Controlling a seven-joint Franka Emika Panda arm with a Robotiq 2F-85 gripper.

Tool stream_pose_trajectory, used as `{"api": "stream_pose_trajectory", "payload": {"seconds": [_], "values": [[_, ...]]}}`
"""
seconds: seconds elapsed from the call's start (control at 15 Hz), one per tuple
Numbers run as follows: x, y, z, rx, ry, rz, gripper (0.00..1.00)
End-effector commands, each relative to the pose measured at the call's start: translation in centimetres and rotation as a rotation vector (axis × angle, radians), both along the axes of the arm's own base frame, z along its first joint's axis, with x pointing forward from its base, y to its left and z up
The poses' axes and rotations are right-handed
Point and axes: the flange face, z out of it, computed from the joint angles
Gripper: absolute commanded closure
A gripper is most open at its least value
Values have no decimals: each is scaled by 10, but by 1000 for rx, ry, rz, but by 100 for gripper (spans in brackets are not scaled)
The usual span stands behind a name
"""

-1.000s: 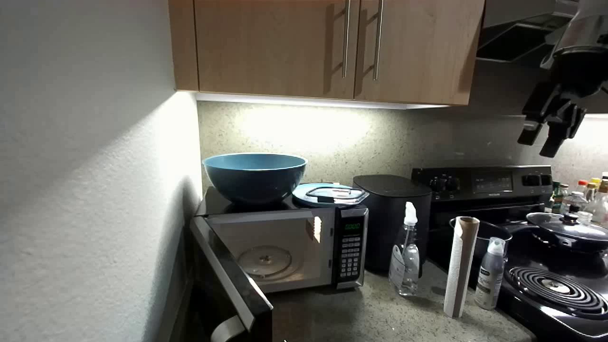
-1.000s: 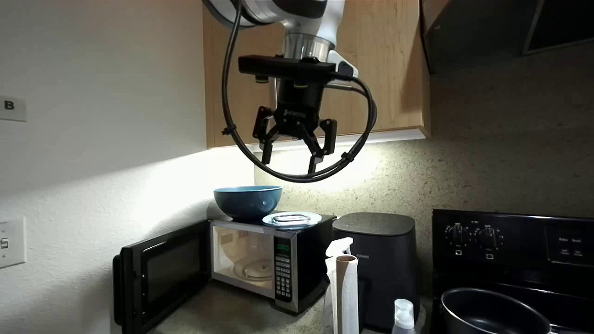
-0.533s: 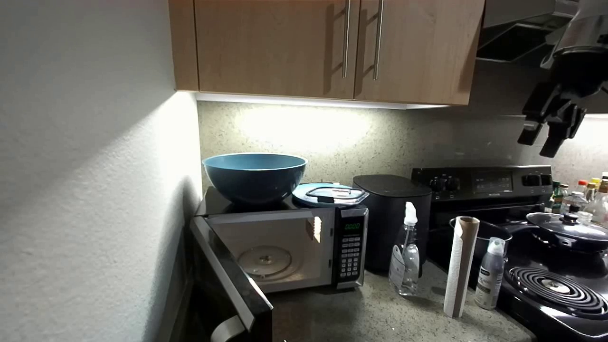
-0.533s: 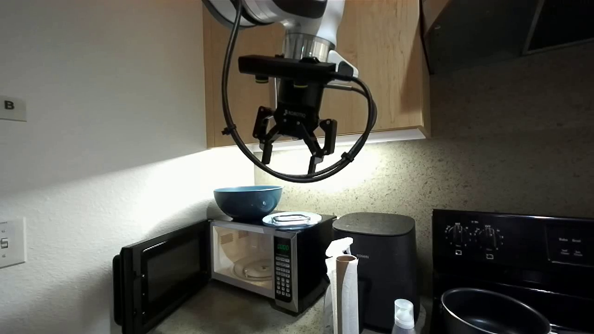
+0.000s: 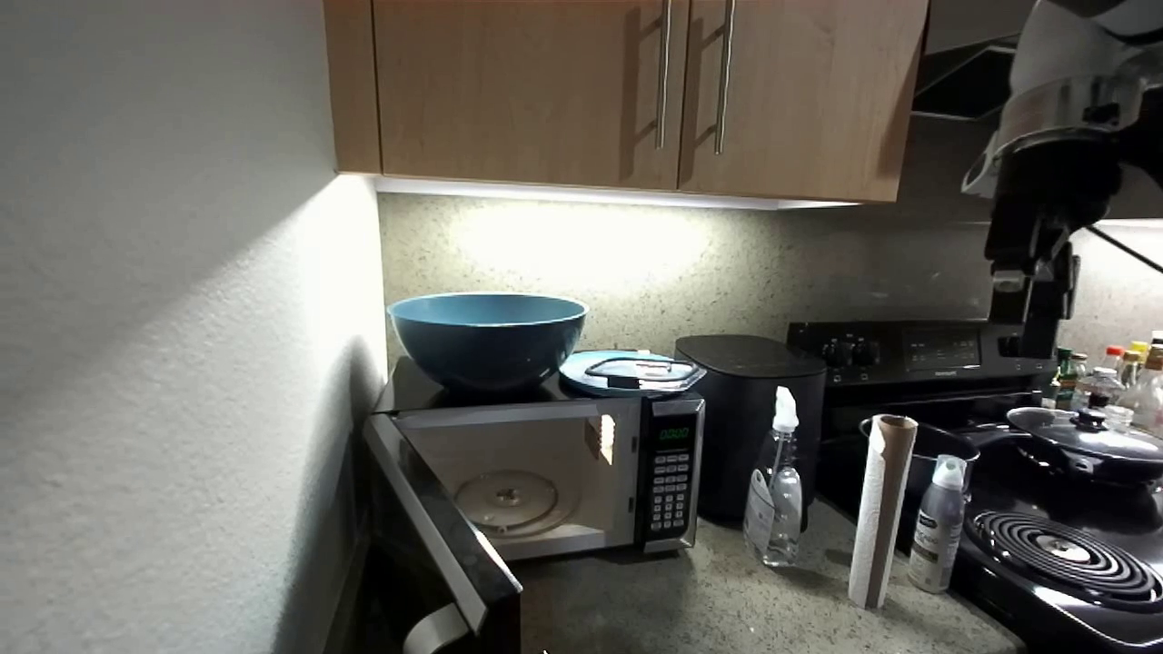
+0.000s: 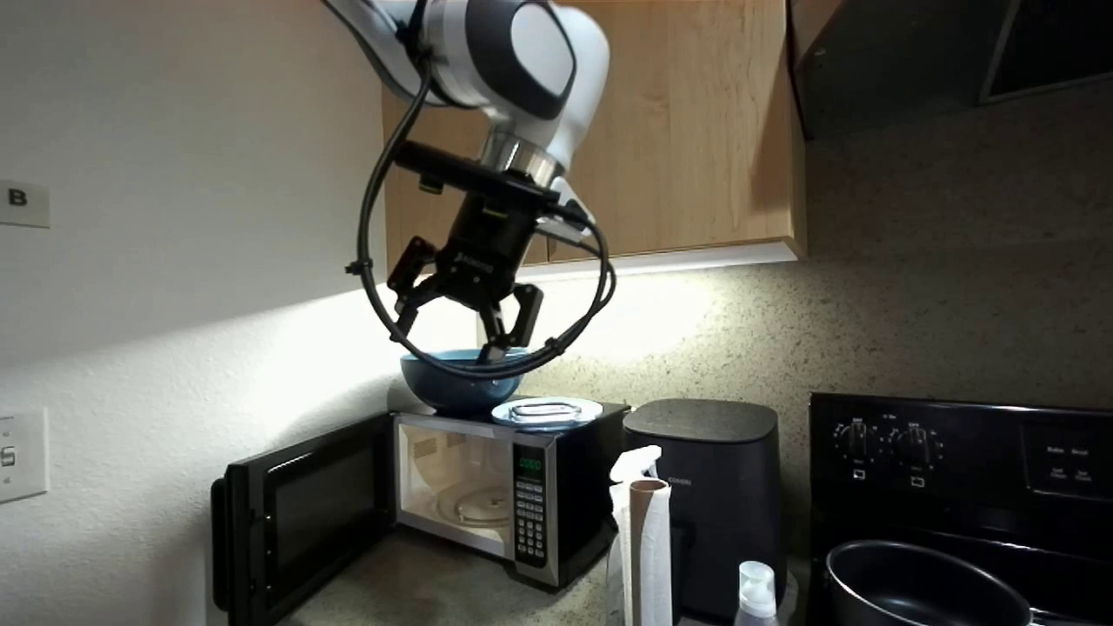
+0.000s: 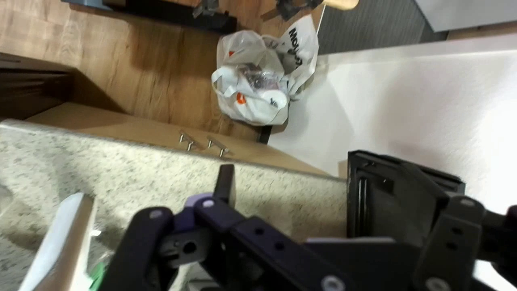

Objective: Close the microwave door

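Note:
The microwave (image 5: 670, 481) stands on the counter and shows in an exterior view (image 6: 587, 504). Its door (image 6: 326, 504) is swung wide open toward the wall, its dark inner side showing. The door also shows edge-on in an exterior view (image 5: 445, 536) and at right in the wrist view (image 7: 396, 218). My gripper (image 6: 447, 339) is open and empty, tilted, in the air higher than the door. In an exterior view one fingertip overlaps the bowl. My gripper (image 5: 1022, 318) hangs at the right edge of an exterior view. In the wrist view one finger overlaps the door; contact does not show.
A blue bowl (image 6: 461, 391) and a plate (image 6: 556, 413) sit on the microwave. An air fryer (image 5: 754, 418), spray bottle (image 5: 777, 509), paper roll (image 5: 877, 518) and small bottle (image 5: 936, 536) stand to its right. A cabinet (image 5: 527, 91) hangs above. A wall (image 6: 174, 348) flanks the door.
My arm held still from one second to half a second ago. Since then the gripper has moved down and left in an exterior view and tilted. The door has not moved.

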Motion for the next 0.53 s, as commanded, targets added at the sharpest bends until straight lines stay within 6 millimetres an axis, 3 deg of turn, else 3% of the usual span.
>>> {"api": "stream_pose_trajectory", "payload": {"seconds": [0.0, 0.2, 0.33, 0.4, 0.47], "values": [[-6, 66, -20, 38, 123, 161, 0], [-28, 119, -32, 35, 235, 314, 0], [-33, 129, -29, 18, 315, 409, 0], [-28, 127, -32, 5, 271, 334, 0], [-32, 133, -31, 6, 294, 364, 0]]}}
